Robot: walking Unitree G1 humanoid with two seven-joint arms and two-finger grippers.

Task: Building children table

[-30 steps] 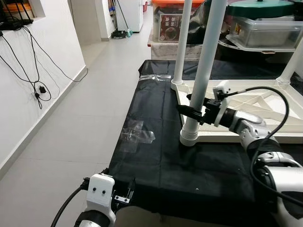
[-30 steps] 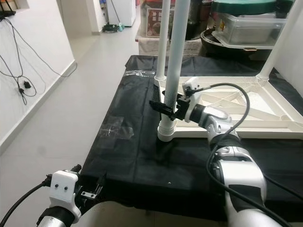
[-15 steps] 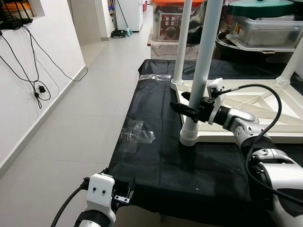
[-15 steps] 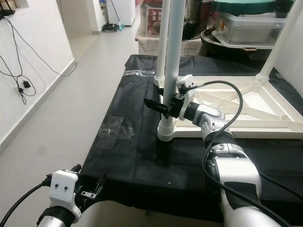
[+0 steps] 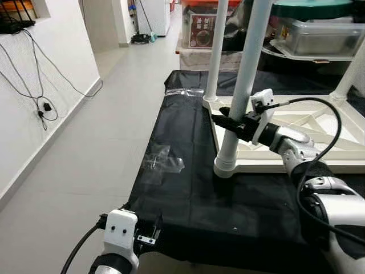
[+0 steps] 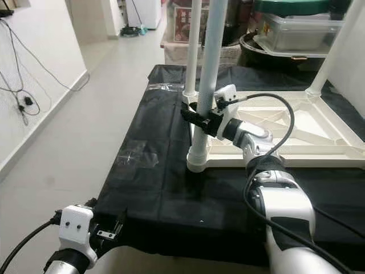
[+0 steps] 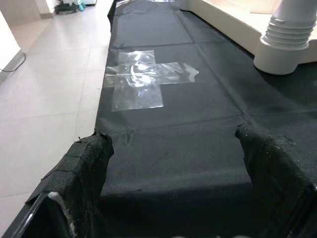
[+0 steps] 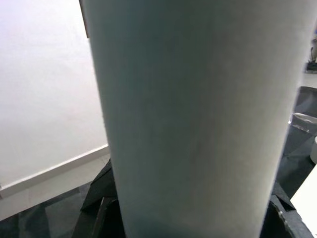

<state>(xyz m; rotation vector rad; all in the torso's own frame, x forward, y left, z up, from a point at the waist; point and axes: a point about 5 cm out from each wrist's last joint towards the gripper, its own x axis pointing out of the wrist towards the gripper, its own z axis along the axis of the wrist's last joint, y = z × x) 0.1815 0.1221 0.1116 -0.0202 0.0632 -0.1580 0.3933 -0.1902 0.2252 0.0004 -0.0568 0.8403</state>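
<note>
Tiled floor (image 5: pixel 91 137) ran along the white wall on the left, with some cables (image 5: pixel 34 74) hanging down it, and a black cloth (image 5: pixel 182 171) was spread out as the work surface. Down at the near edge of that cloth sat the left gripper (image 7: pixel 173 168), parked low and idle, its two padded fingers spread apart with nothing between them. Just ahead of it was a patch of clear tape (image 7: pixel 143 82) stuck to the cloth.

Moving right, the kids' table top (image 5: pixel 319 134) was lying upside down on the cloth, ribbed underside up. At its near-left corner stood a white leg (image 5: pixel 242 85), upright, ribbed collar down at the socket. A second leg (image 5: pixel 215 51) stood at the far-left corner behind it, and a third (image 5: pixel 349 80) at the right edge.

The right gripper (image 5: pixel 231 124) was on that near leg a bit above the collar, reaching in from the right with its fingers wrapped around the tube, clamped on it as far as I could tell. The wrist cam had the leg pressed right up against the lens.

Key thing for whatever came next: the leg's long axis was vertical, the fingers crossed it horizontally, and the right arm was the one on it while the left was well apart. My guess is the leg was being seated or twisted into its socket. Storage bins (image 5: pixel 319 34) sat stacked beyond.
</note>
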